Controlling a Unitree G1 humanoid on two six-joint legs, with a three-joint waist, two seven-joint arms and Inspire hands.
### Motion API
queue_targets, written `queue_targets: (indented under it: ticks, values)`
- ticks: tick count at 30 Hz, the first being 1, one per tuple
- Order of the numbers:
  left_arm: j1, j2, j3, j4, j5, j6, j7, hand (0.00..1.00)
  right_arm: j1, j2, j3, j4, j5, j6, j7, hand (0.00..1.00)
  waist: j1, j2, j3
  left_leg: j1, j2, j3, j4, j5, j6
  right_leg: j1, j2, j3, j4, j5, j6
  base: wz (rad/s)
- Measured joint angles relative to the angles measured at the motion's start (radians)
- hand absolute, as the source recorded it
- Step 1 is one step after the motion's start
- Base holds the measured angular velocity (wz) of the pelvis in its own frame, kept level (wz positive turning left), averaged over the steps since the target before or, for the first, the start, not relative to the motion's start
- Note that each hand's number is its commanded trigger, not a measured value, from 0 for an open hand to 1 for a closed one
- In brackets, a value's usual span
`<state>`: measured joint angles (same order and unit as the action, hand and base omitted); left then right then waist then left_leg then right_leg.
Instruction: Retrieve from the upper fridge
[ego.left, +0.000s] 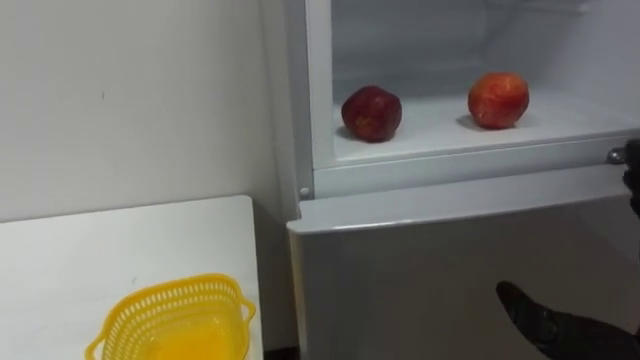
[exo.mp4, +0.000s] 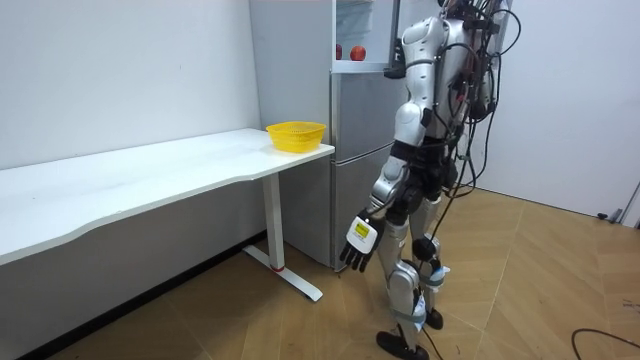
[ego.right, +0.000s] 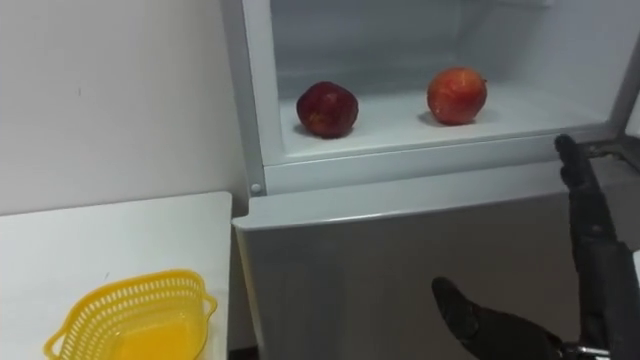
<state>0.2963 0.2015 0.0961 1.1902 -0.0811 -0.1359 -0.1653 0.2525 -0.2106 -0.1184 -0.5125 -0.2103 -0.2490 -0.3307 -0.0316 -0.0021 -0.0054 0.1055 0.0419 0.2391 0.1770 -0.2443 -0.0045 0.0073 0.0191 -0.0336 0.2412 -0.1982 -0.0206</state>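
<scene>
Nothing retrieved yet: my left robot hand (exo.mp4: 360, 238) hangs slack; yellow basket (ego.left: 175, 320) on the table (ego.left: 60, 260) sits empty; dark apple (ego.left: 372, 112) and brighter apple (ego.left: 498, 99) rest on the open upper fridge shelf (ego.left: 440, 125); my right robot hand (ego.right: 590, 250) hovers below, spread, empty. Grasping remains.

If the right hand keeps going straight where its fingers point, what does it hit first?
The right hand would likely meet the upper fridge compartment's white front lip first, just right of the lighter apple; depth is unclear.
</scene>
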Motion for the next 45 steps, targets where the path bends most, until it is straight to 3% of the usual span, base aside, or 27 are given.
queue_targets:
  ticks: [5,13,18,23,29,32,40,45]
  values:
    - [-0.009,0.019,0.000,0.007,0.015,-0.001,0.000,0.00,-0.045,-0.014,0.001,-0.006,-0.004,-0.002,-0.041,0.00,0.018,-0.023,0.0018,0.002,0.000,-0.008,0.001,0.000,0.000,0.014,-0.001,-0.012,-0.008,0.001,0.000,0.05]
    - [-0.034,0.031,0.001,0.006,0.055,0.007,0.034,0.00,-0.177,-0.044,-0.027,0.006,-0.004,-0.007,-0.111,0.00,0.027,-0.027,0.0093,0.022,-0.002,-0.055,-0.006,0.000,0.000,0.065,-0.008,-0.067,-0.041,0.003,-0.001,0.18]
    - [-0.037,0.029,0.002,-0.005,0.095,0.039,0.046,0.00,-0.270,-0.056,-0.055,0.095,0.008,0.000,-0.132,0.00,0.026,-0.030,0.0094,0.026,-0.005,-0.082,-0.007,0.001,0.000,0.083,-0.014,-0.106,-0.056,0.004,0.000,0.18]
    - [-0.030,0.002,-0.001,-0.033,0.276,0.090,0.042,0.00,-0.325,-0.065,-0.096,0.194,0.022,0.033,-0.113,0.00,0.037,-0.036,0.0101,0.026,-0.006,-0.088,-0.003,0.001,-0.001,0.083,-0.016,-0.112,-0.055,0.004,0.000,0.02]
    - [-0.037,0.002,-0.001,-0.033,0.349,0.110,0.030,0.00,-0.416,-0.116,-0.099,0.294,0.079,0.053,-0.086,0.00,0.047,-0.059,0.0135,0.023,-0.003,-0.091,0.009,0.001,-0.001,0.082,-0.017,-0.129,-0.054,0.004,-0.001,0.02]
    - [-0.043,0.002,-0.002,-0.032,0.359,0.119,0.026,0.00,-0.460,-0.123,-0.099,0.344,0.082,0.062,-0.071,0.00,0.066,-0.067,0.0092,0.021,-0.003,-0.096,0.013,0.001,-0.001,0.082,-0.018,-0.131,-0.054,0.005,-0.002,0.00]
    - [-0.039,0.002,-0.002,-0.030,0.358,0.160,0.024,0.00,-0.478,-0.123,-0.087,0.348,0.082,0.090,-0.070,0.00,0.096,-0.068,0.0092,0.010,-0.005,-0.123,0.022,0.001,-0.002,0.084,-0.021,-0.151,-0.052,0.005,-0.002,0.09]
    - [-0.038,-0.002,-0.002,-0.030,0.358,0.173,0.017,0.00,-0.478,-0.123,-0.060,0.367,0.083,0.111,-0.066,0.00,0.112,-0.075,0.0163,0.022,-0.005,-0.132,0.022,0.002,-0.003,0.100,-0.020,-0.158,-0.055,0.005,-0.002,0.04]
